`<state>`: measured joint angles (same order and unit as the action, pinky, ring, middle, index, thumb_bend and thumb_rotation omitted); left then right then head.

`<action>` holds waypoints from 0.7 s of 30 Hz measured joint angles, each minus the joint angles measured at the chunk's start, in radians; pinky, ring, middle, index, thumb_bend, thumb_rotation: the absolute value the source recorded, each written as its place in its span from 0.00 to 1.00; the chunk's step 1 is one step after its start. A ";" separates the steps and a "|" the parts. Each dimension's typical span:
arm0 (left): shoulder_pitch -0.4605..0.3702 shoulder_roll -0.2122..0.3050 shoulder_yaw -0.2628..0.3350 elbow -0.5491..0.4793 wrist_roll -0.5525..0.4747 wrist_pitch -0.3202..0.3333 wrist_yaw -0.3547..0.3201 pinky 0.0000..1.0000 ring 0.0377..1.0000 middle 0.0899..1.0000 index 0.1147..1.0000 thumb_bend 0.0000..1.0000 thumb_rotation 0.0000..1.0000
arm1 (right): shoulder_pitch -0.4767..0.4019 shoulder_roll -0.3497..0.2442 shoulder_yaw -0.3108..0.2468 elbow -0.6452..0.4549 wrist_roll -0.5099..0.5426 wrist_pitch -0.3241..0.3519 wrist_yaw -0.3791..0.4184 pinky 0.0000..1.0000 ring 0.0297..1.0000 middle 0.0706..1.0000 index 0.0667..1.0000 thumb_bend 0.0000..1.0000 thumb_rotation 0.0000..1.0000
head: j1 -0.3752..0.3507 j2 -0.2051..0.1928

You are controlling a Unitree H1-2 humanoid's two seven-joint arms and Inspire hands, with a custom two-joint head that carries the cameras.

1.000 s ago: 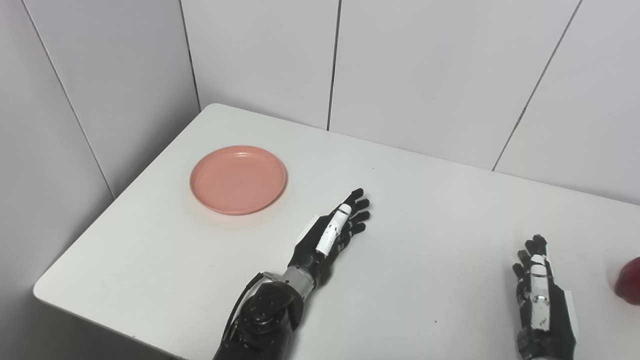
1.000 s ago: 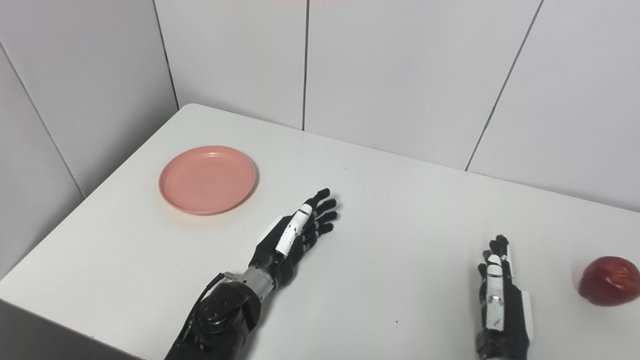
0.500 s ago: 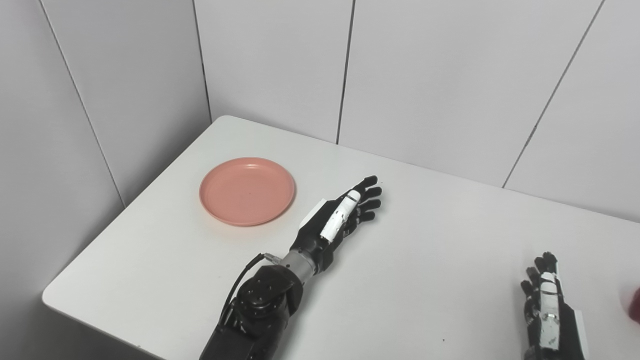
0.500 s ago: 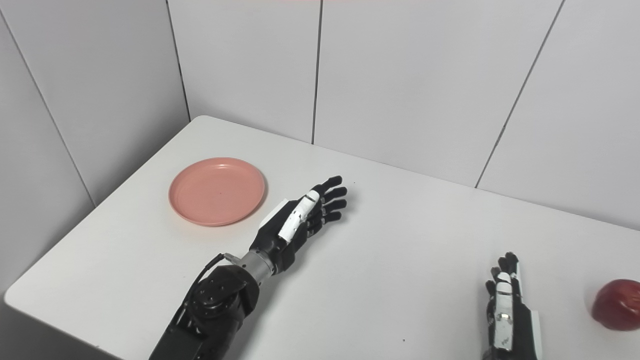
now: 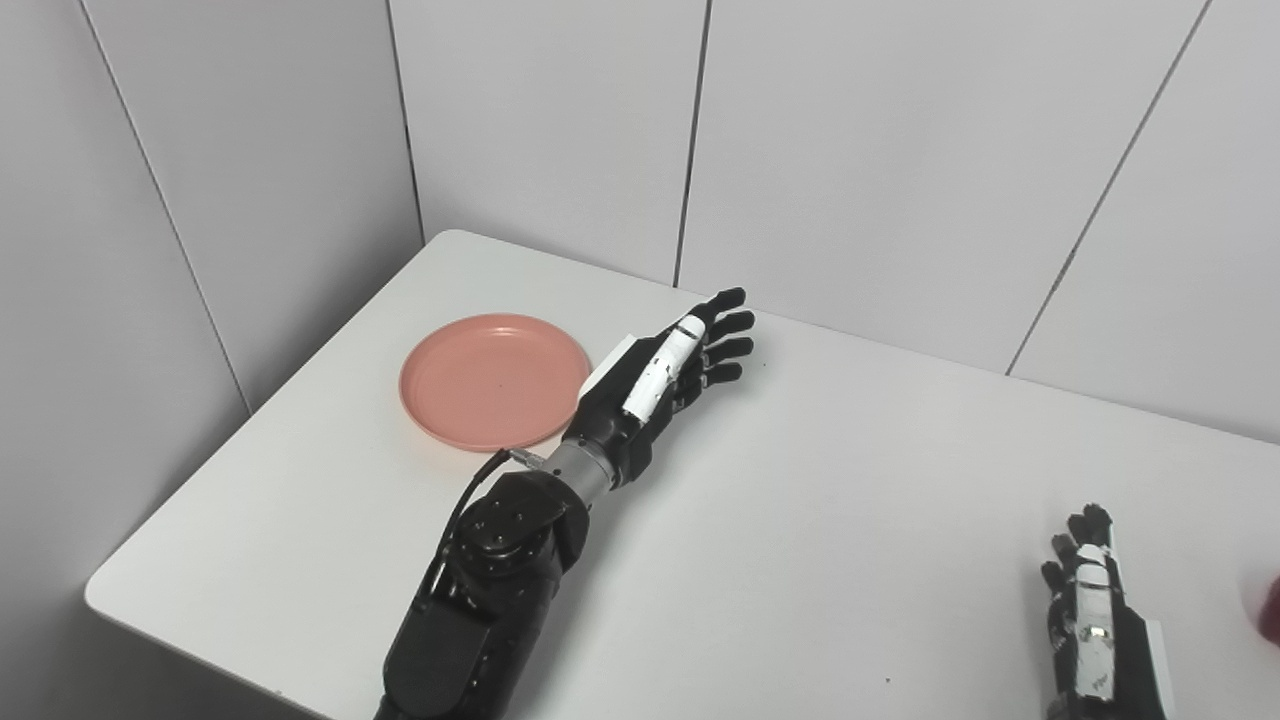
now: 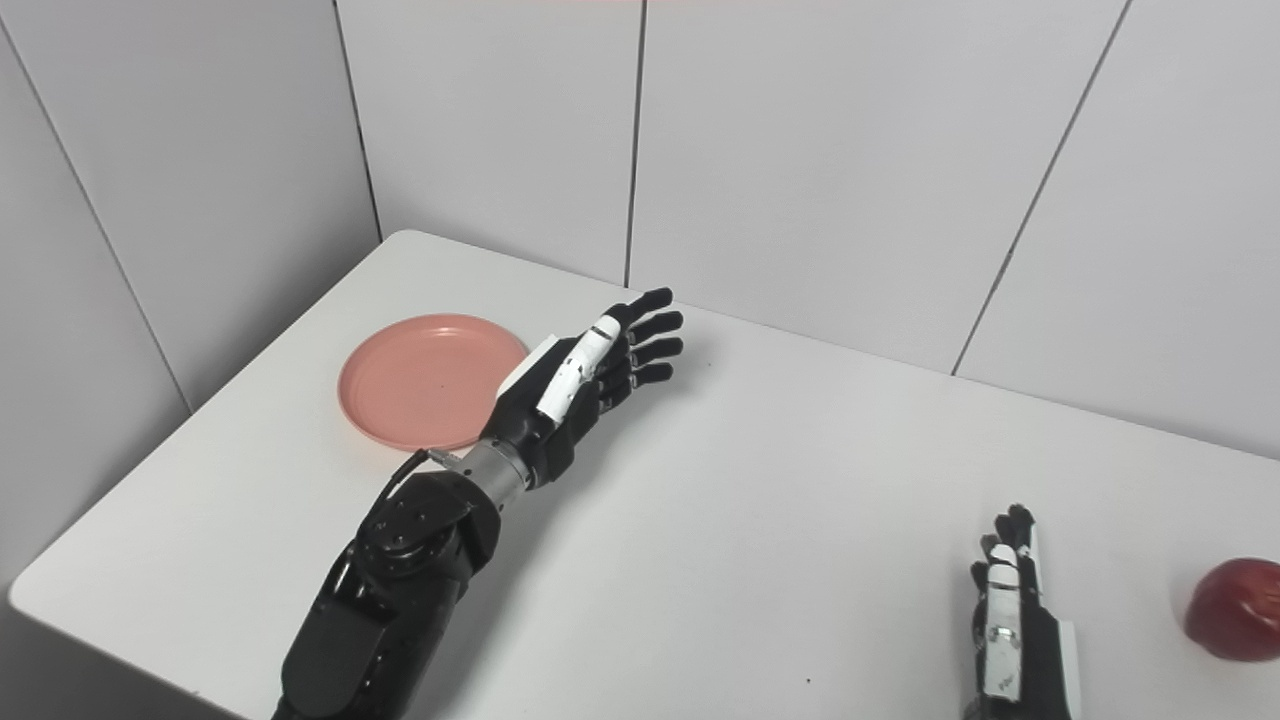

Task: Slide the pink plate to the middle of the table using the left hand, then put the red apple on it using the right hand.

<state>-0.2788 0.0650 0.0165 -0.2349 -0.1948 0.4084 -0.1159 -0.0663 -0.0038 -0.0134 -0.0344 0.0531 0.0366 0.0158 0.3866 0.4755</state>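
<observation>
The pink plate (image 5: 490,380) lies flat on the white table (image 5: 800,520) at the far left. My left hand (image 5: 665,375) is open with fingers stretched, raised just right of the plate's right rim, its wrist overlapping the rim's near-right edge in view. The red apple (image 6: 1232,608) sits at the far right of the table; only a sliver of it shows in the left eye view. My right hand (image 6: 1010,625) is open and empty, resting low near the front edge, left of the apple.
White panelled walls (image 5: 850,150) stand close behind the table and along its left side. The table's rounded left corner (image 5: 100,595) and front edge are near my left arm.
My left hand has risen and moved forward and left, ending beside the plate's right rim. The camera tilted between the first two moments. My right hand, the plate and the apple have stayed put.
</observation>
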 measured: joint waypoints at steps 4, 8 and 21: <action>-0.021 0.009 0.026 0.000 -0.017 0.000 0.000 0.88 0.88 0.87 0.85 0.38 1.00 | 0.000 -0.001 -0.002 0.000 0.004 0.000 0.000 1.00 1.00 1.00 1.00 0.02 1.00 | 0.005 -0.002; -0.040 0.017 0.053 -0.004 -0.019 0.000 0.004 0.87 0.88 0.88 0.86 0.37 1.00 | 0.000 -0.002 -0.004 0.000 0.004 0.000 0.000 1.00 1.00 1.00 1.00 0.03 1.00 | 0.012 -0.002; -0.084 0.042 0.150 -0.008 -0.027 0.013 0.055 0.87 0.89 0.89 0.87 0.37 1.00 | 0.000 -0.013 -0.005 -0.015 0.000 0.004 0.000 1.00 1.00 1.00 1.00 0.03 1.00 | 0.029 0.000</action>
<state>-0.3628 0.1073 0.1664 -0.2430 -0.2220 0.4219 -0.0607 -0.0663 -0.0172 -0.0182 -0.0499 0.0533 0.0406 0.0155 0.4157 0.4755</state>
